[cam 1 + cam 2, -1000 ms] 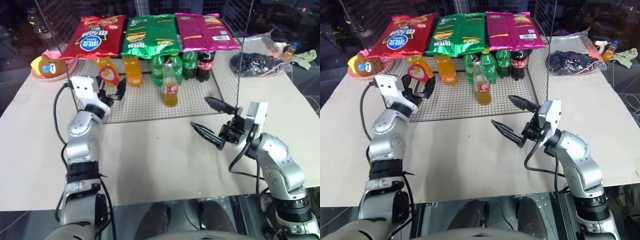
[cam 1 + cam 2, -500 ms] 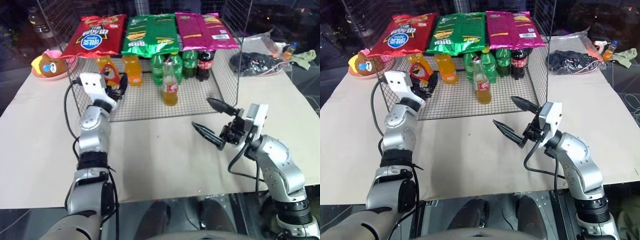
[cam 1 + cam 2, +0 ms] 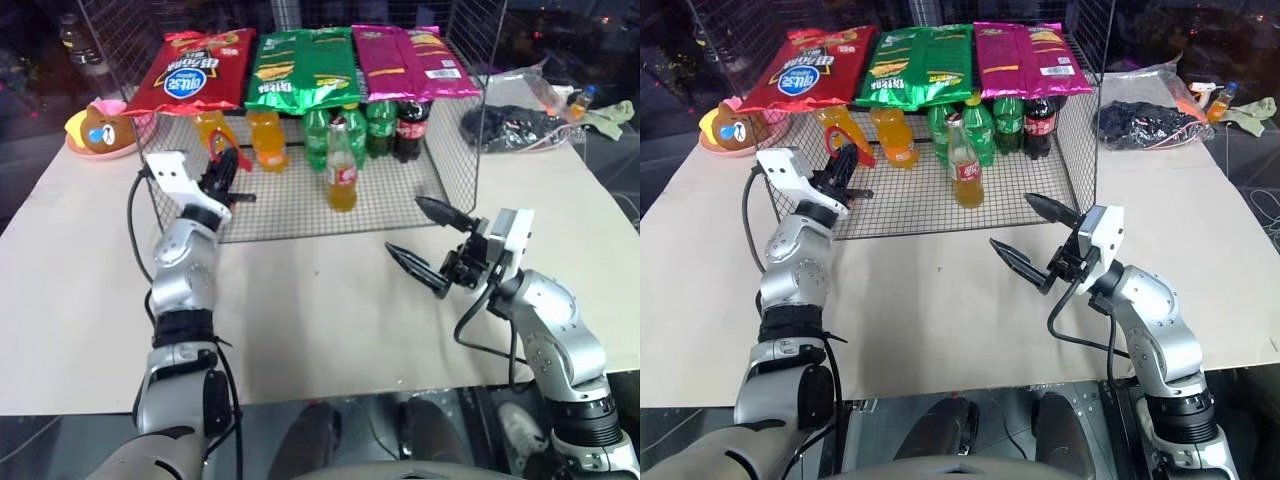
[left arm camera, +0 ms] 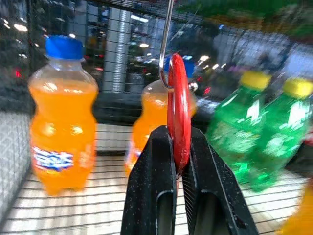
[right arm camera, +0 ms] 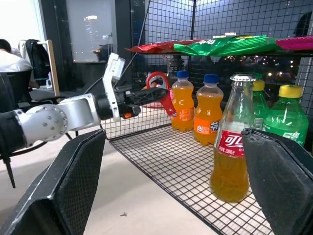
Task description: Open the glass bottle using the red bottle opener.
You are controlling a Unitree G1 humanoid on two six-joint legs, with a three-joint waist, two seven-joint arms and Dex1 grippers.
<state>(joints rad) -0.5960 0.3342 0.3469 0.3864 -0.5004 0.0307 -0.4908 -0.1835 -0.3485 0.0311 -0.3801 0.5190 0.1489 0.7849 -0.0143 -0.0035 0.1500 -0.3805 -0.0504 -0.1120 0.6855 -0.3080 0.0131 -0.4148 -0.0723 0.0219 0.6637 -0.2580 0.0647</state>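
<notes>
On the far left of the desk (image 3: 80, 260) a cartoon-bear plush (image 3: 100, 130) lies outside the wire rack (image 3: 300, 205). My left end effector (image 3: 222, 178) reaches into the rack's left side, its two black fingers (image 4: 154, 186) pressed together on the lower part of the red opener (image 4: 179, 115), which hangs from a metal hook (image 4: 166, 44) in front of two orange plastic bottles (image 3: 265, 140). To their right stand green plastic bottles (image 3: 316, 138) and a dark cola bottle (image 3: 410, 130) along the back of the rack. The glass bottle (image 3: 341, 170) stands upright on the mesh floor ahead of the green ones, near the rack's middle, its cap on, apart from both end effectors. On top of the rack lie three snack bags: red (image 3: 190, 72), green (image 3: 300, 68) and pink (image 3: 410, 62). My right end effector (image 3: 425, 240) hovers above the bare desk just in front of the rack's right front corner, its fingers spread wide and holding nothing, pointed toward the glass bottle. Beyond it, on the far right, sits a dark heap in clear plastic (image 3: 515, 125).
</notes>
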